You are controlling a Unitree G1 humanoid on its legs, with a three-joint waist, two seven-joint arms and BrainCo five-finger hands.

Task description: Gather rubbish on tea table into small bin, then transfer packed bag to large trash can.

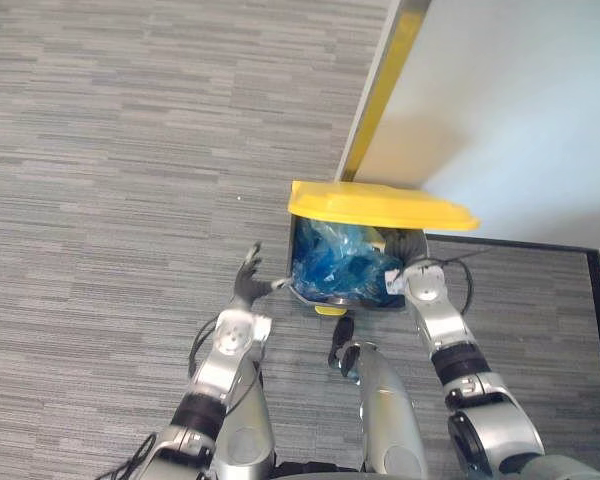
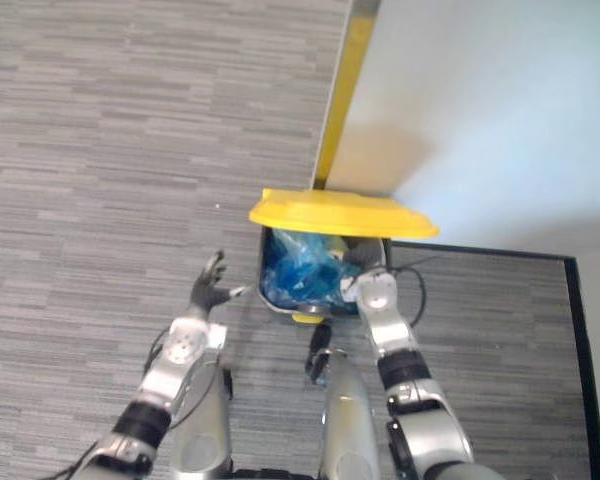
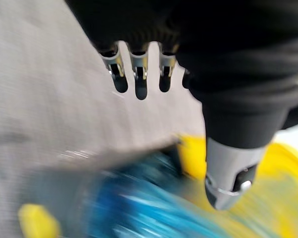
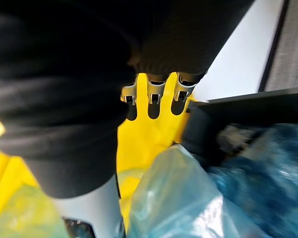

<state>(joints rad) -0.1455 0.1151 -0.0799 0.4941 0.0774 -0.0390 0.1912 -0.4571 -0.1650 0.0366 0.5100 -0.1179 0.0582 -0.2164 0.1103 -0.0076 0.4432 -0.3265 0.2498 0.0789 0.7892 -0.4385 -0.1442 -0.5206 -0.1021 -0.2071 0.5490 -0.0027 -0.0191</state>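
Partly hidden beneath the raised yellow lid, the blue bag sits inside the trash can, the right hand empty with straight fingers over its right rim, the left hand spread open beside its left edge.

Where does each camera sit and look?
Left eye view: on the head, looking down at the bin, lid raised; left hand beside the bin, right hand at its rim.
Right eye view: the same, from slightly aside.
Left wrist view: along the left hand's straight fingers toward the bag.
Right wrist view: along the right hand's fingers toward lid and bag.
All share the bag.
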